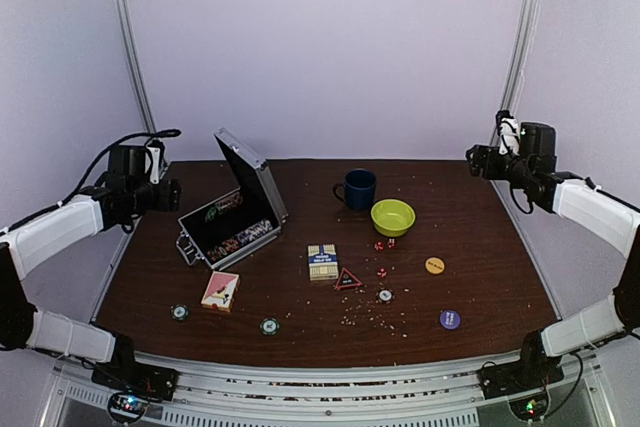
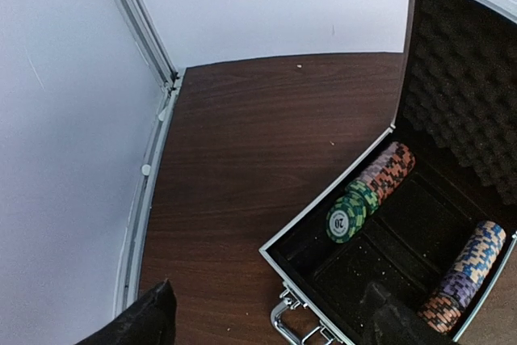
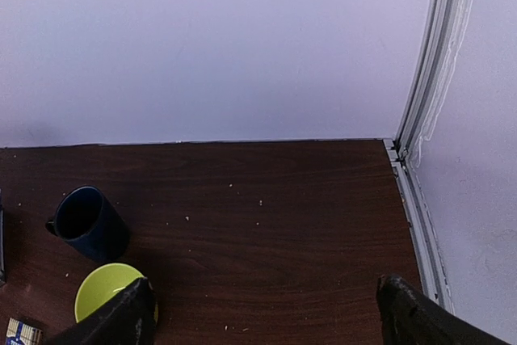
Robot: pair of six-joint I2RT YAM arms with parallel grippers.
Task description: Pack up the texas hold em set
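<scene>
Wood-grain table (image 1: 480,217); open aluminium briefcase (image 1: 232,217), lid foam (image 2: 468,78) seemingly dimpled.

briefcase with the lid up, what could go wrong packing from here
1. The raised lid of the briefcase could be knocked shut by an arm reaching in.
2. The tiny red dice lie among crumbs, easy to miss or fumble.
3. Loose chips lie flat on the table, hard to pinch.

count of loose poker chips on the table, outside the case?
5: dark round chip front left, second dark chip nearer centre, pale chip by the red triangle, yellow chip and purple chip at right. Others could hide behind the open silver aluminium briefcase.
</scene>
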